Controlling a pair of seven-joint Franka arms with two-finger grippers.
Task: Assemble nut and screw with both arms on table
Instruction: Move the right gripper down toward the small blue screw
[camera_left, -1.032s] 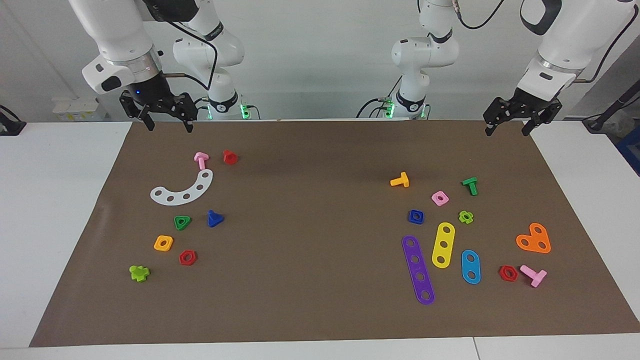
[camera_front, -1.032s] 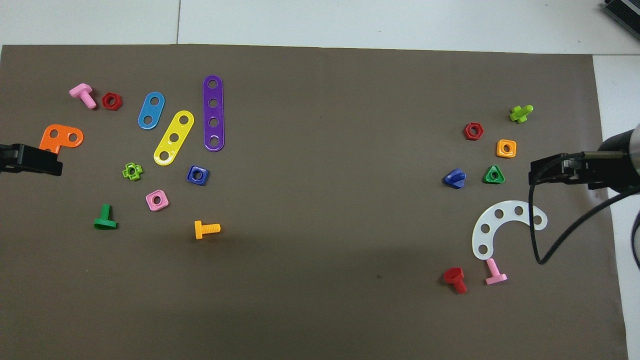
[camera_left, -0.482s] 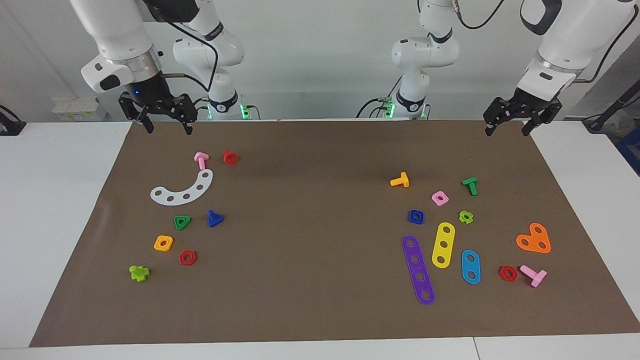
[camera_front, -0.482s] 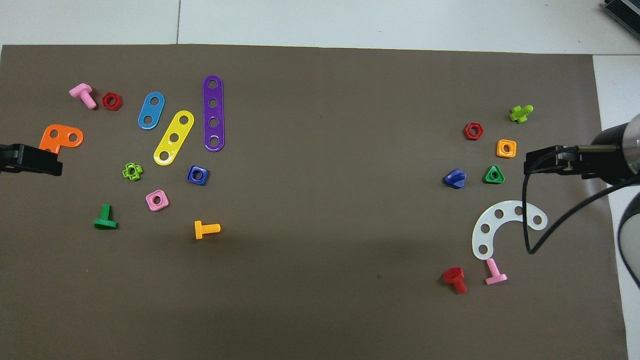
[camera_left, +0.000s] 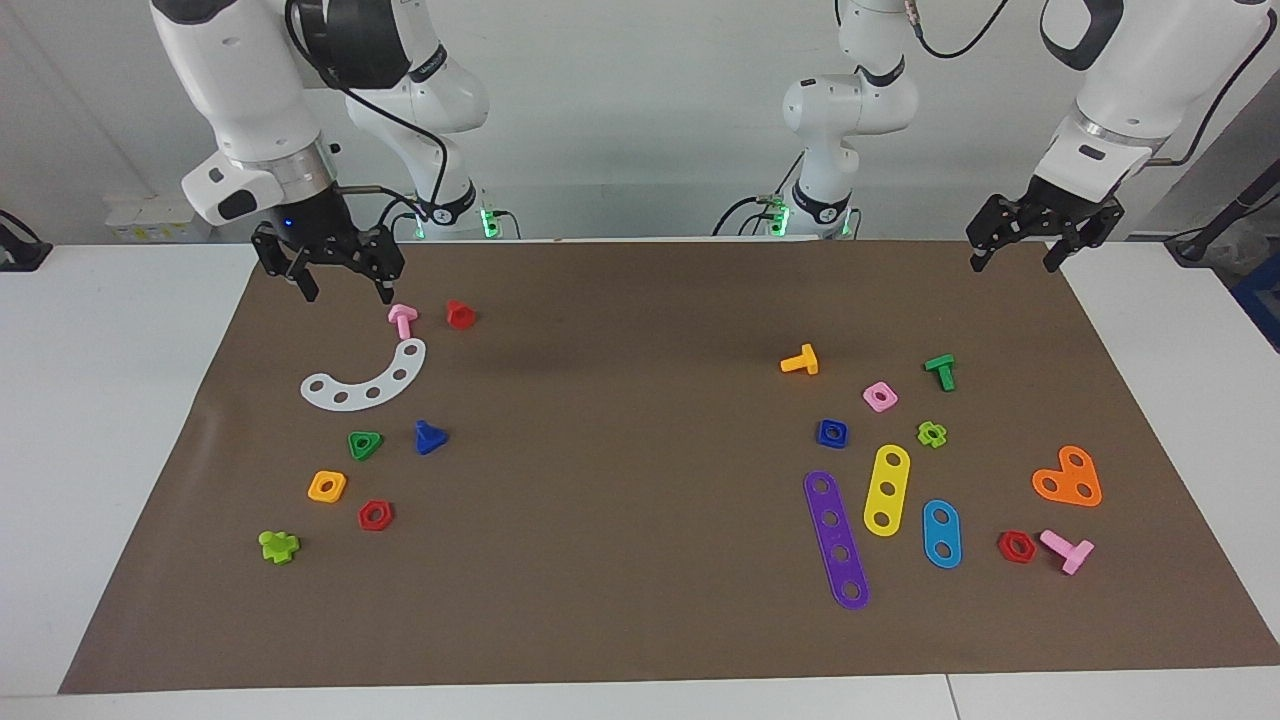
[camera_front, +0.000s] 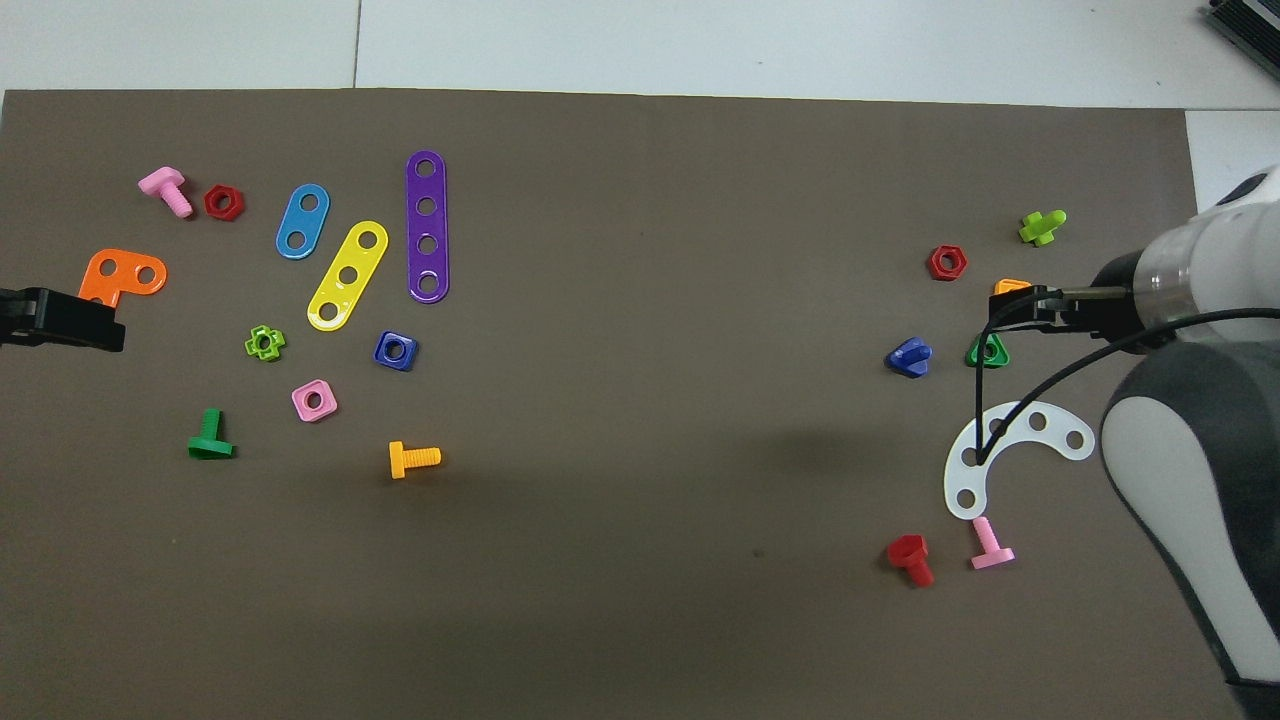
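hanging above the mat at the right arm's end, your right gripper (camera_left: 341, 290) has its fingers spread and nothing between them; it sits in the air over the mat near the orange square nut and the green triangular nut. your left gripper (camera_left: 1012, 260) hangs over the mat's corner at the left arm's end, fingers also apart and empty, waiting.

the screw (camera_left: 429, 437) lies on the brown mat (camera_left: 620, 450) at the right arm's end, beside the green triangular nut (camera_left: 364, 444) and farther from the robots than the white curved strip (camera_left: 365, 380). the orange square nut (camera_left: 327, 486), red hex nut (camera_left: 375, 515) and lime cross piece (camera_left: 279, 546) lie farther out again.

the nut (camera_left: 832, 433) lies flat at the left arm's end, hole up, near the top of the purple strip (camera_left: 837, 540), with the pink square nut (camera_left: 880, 396) and orange bolt (camera_left: 800, 361) nearer the robots. it touches none of them.

you have a wide bare stretch of mat in the middle between the two clusters. white table (camera_left: 130, 400) borders the mat at both ends and along the edge farthest from the robots. in the overhead view the right arm's black cable (camera_front: 1010, 400) loops over the white strip.

no readable writing shows on any piece.
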